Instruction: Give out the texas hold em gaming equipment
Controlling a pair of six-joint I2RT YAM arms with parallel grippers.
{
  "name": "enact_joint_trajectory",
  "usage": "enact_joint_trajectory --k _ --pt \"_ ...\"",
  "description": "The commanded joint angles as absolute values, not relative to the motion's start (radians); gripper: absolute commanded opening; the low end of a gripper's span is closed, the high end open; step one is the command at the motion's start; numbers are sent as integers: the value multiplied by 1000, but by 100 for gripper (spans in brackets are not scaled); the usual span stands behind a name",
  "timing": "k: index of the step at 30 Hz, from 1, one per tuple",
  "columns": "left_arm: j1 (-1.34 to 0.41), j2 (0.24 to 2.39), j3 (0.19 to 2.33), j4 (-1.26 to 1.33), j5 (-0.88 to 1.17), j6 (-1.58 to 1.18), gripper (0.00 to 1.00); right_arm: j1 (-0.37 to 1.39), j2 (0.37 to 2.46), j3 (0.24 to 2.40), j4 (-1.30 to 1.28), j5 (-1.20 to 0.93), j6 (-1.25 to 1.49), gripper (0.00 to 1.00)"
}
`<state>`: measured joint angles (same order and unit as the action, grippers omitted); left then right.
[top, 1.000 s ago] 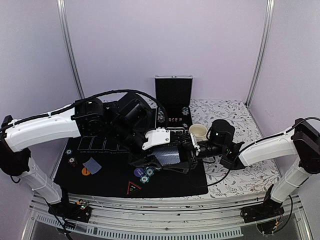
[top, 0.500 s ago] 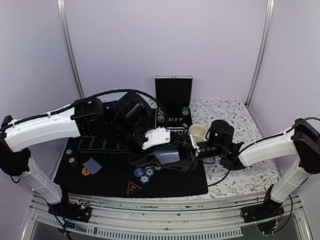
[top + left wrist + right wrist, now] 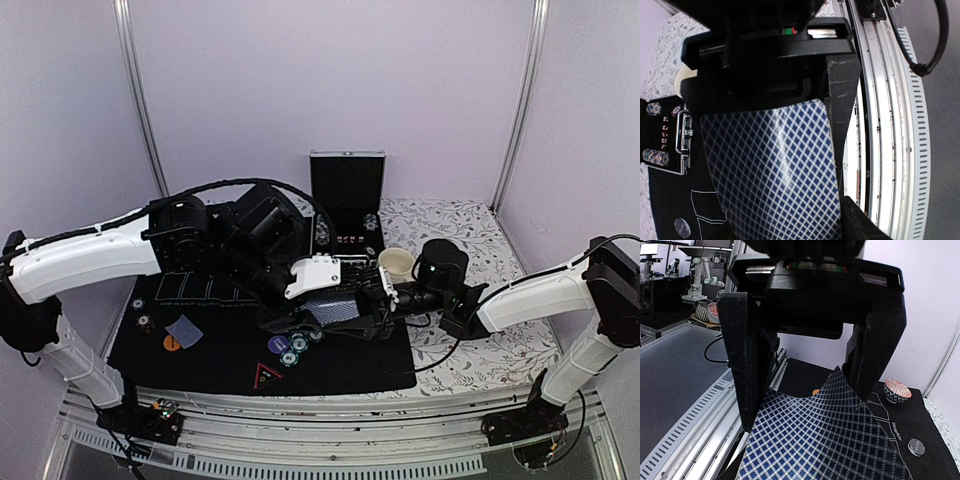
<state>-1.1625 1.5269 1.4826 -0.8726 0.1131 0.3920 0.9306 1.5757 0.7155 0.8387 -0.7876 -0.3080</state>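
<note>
The playing card (image 3: 772, 170) hangs above the black mat (image 3: 215, 368), just right of the middle of the top view, between the two arms. The left gripper (image 3: 318, 316) carries it. In the left wrist view the checked back fills the lower centre, with its right edge against one finger (image 3: 842, 120). The other finger is hidden behind the card, so the pinch looks closed, but I cannot see both contacts. I also cannot tell whether this is one card or a thin stack. The right gripper (image 3: 805, 411) also has hold of the card. Its fingers straddle the card, and the card's raised corner sits close to the finger on the right of that frame.

The handover looks like the weak point. The card appears bowed in the right wrist view, so closing further on that curve could crease it or flick it out sideways. If the left gripper lets go before the right has a firm pinch, the card would likely drop towards the poker chips (image 3: 296, 347) and the purple button (image 3: 278, 343), which lie just below it in the top frame. If both arms pull while clamped, the card could bend or tear. The two sets of fingers are also close enough to clash. The cream mug (image 3: 397, 262) stands just above the right gripper in the top frame, so a careless swing could tip it.
</note>
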Motion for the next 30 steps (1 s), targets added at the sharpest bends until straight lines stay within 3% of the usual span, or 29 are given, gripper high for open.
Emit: enact_joint_trajectory --k 1,15,23,30 --pt "-1180 1509 1488 -837 100 407 53 934 1567 731 840 -785 -290 55" --pt "-1181 1496 1466 -839 95 411 52 925 1443 642 852 -797 -190 88" --pt "-1180 1490 1453 -838 81 413 52 880 1354 615 830 -761 205 94" --pt "-1181 1502 1457 -837 74 417 52 879 1322 650 679 -610 455 88"
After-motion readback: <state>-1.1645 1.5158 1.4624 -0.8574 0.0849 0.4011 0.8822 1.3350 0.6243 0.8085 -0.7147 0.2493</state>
